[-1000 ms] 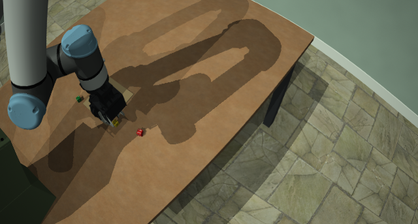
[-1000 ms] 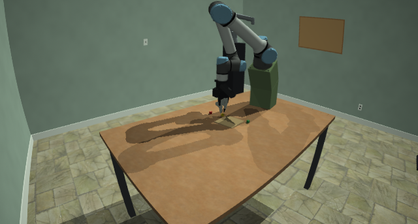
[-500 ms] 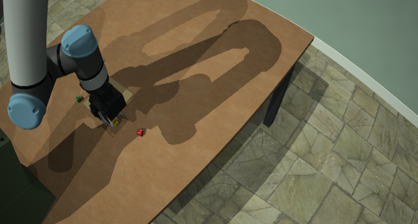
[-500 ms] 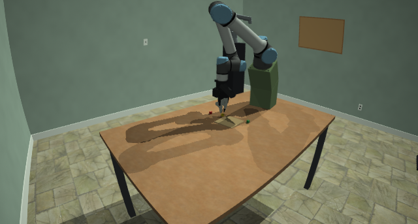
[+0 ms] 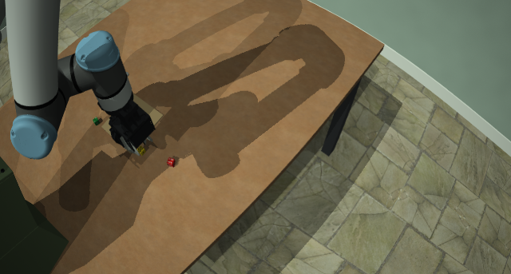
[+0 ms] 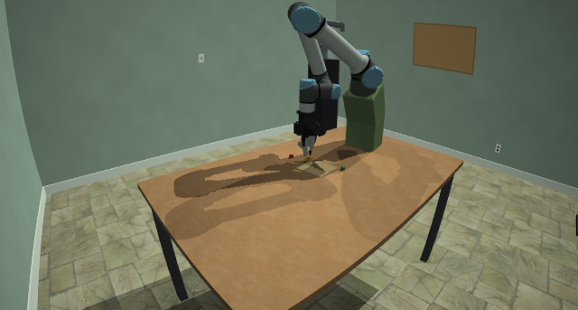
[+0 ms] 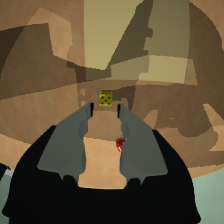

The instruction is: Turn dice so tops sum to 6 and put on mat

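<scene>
Toward the counter's [image 5: 160,226] [image 6: 289,256] [image 7: 100,172] far edge, the claw [image 5: 143,145] [image 6: 308,155] [image 7: 105,104] stands narrowly open, gripping nothing; an off-centre descent could make a fingertip tip the yellow die [image 5: 141,150] [image 6: 308,159] [image 7: 105,98].

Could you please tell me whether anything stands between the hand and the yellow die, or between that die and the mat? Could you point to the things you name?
Nothing visible does: the yellow die [image 5: 140,150] [image 6: 308,159] [image 7: 105,98] lies just beyond the open fingertips of the hand [image 5: 143,145] [image 6: 308,155] [image 7: 105,104], and only tabletop separates it from the mat [image 5: 157,115] [image 6: 321,173] [image 7: 170,70].

Lab-like room: robot arm [image 5: 33,50] [image 6: 343,45], pedestal [image 5: 28,226] [image 6: 363,120], bare green walls [image 5: 419,34] [image 6: 135,66].
</scene>
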Robot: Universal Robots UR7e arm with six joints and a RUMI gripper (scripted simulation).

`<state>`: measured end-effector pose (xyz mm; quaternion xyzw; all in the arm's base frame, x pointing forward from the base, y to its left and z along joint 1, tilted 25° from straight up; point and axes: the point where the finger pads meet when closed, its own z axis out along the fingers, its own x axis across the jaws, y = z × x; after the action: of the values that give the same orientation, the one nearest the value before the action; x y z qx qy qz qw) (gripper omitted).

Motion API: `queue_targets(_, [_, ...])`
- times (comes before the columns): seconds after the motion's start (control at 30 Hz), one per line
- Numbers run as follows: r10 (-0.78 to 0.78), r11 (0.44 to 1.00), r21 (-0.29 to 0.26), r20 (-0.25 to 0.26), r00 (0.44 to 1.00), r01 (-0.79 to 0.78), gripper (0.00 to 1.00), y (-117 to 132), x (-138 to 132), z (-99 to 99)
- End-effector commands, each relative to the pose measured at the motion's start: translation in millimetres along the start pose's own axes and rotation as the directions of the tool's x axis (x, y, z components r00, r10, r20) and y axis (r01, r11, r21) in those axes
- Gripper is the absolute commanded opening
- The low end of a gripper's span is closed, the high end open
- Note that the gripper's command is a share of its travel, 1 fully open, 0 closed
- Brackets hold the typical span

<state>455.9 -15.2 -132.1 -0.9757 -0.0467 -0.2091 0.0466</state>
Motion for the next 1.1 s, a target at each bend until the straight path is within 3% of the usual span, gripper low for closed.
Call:
queue_targets(0.0, [-0.001, 1.0, -0.001, -0.001, 1.0, 0.001, 0.18, 0, 1, 5.1])
queue_targets(0.33, [-0.001, 1.0, -0.001, -0.001, 1.0, 0.001, 0.18, 0, 1, 17.4])
queue_targets(1.07, [-0.001, 1.0, -0.001, -0.001, 1.0, 0.001, 0.18, 0, 1, 20.1])
